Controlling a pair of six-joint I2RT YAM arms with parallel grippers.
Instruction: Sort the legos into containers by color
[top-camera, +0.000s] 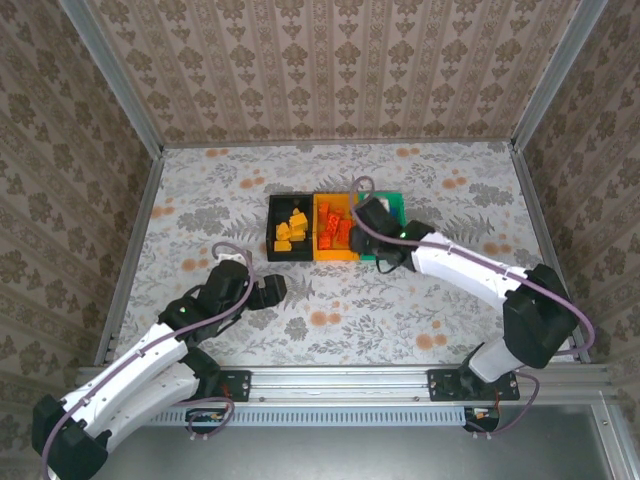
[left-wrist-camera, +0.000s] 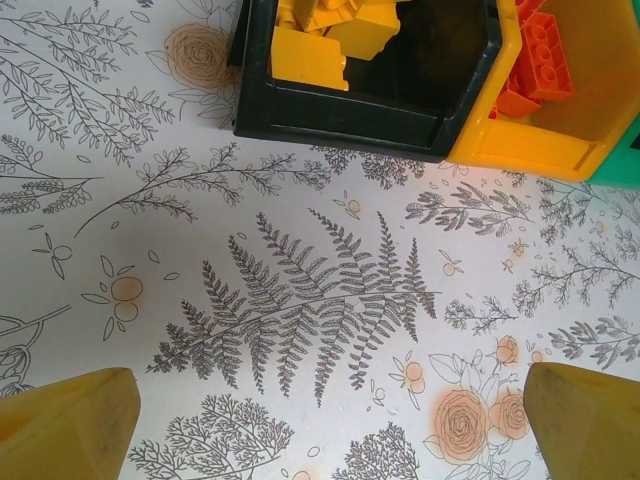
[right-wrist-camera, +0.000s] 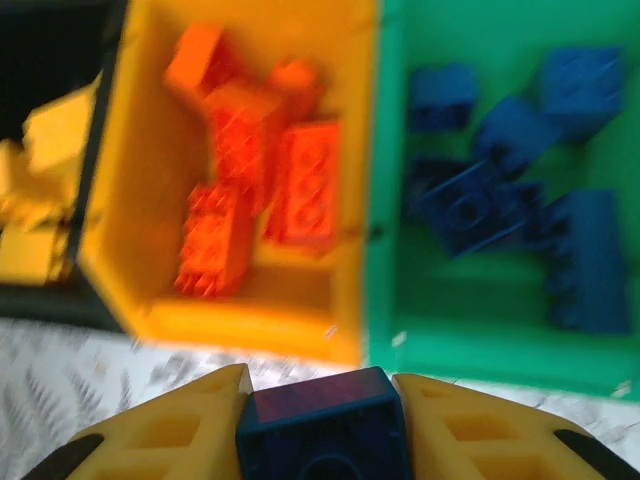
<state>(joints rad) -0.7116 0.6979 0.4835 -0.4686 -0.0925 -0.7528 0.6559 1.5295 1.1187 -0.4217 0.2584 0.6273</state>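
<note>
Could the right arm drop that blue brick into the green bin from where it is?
Probably yes. The right tool grips the blue brick right by the green bin's near wall. The bin is open-topped, holds other blue bricks, and nothing stands in between.

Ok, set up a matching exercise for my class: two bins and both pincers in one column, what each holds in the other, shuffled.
Column one
1. black bin
2. orange bin
3. right pincer
4. left pincer

Column two
A. nothing, jaws open
B. yellow bricks
C. one blue brick
D. red-orange bricks

Pairs: 1-B, 2-D, 3-C, 4-A
</note>
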